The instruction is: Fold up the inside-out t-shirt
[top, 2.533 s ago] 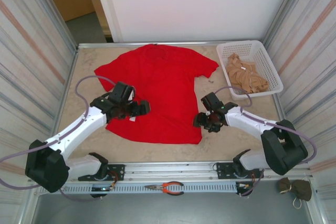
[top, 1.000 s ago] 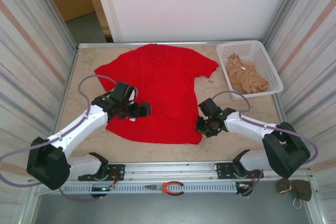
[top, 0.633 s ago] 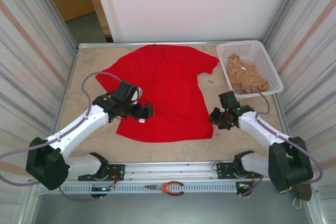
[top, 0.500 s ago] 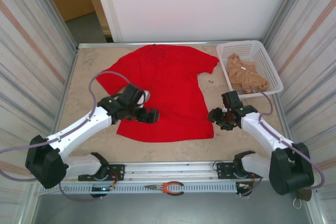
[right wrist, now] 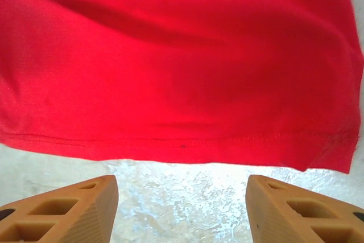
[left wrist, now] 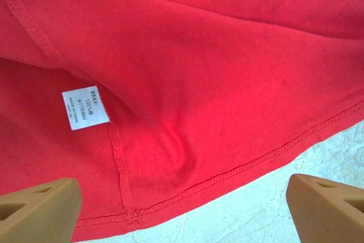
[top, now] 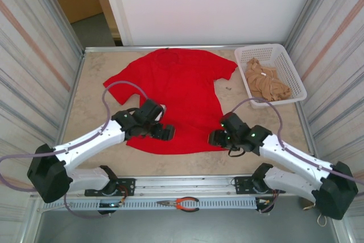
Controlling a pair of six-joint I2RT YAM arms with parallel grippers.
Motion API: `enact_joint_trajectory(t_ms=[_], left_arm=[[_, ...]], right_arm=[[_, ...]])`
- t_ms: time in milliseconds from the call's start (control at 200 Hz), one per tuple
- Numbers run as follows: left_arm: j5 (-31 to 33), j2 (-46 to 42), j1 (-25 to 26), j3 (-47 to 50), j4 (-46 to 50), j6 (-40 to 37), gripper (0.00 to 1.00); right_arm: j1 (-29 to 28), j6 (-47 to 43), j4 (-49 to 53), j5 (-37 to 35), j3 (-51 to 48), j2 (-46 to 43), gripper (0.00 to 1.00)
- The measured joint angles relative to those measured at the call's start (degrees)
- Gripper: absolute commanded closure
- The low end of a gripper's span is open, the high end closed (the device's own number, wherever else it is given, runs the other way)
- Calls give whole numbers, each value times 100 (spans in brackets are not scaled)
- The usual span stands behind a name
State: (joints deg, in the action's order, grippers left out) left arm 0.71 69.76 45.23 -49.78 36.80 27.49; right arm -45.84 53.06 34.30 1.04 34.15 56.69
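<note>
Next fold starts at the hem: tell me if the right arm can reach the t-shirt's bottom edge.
Probably yes: the right gripper stands open just short of the hem of the t-shirt, only bare table between.

A white plastic basket sits at the far right corner of the beige worktop, with a crumpled tan garment lying inside it. A small dark scrap lies on the bare worktop left of the basket. Red-handled pliers rest on the metal rail along the near edge.
</note>
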Motion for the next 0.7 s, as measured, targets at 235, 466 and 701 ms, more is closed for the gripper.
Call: enact_joint_trajectory(t_ms=[235,466,701], left_arm=[[68,-247,-302,157,-35,175,6],[44,-586,-553,380,-35,273,6],[17,-748,-702,420,-33,275,6]], right_arm=[[-898,9,-33,-581,678,1617,48],[-1281,-127,-83,-898,1401,2780,56],[-1303,-122,-136,-1036,1412,3333,66]])
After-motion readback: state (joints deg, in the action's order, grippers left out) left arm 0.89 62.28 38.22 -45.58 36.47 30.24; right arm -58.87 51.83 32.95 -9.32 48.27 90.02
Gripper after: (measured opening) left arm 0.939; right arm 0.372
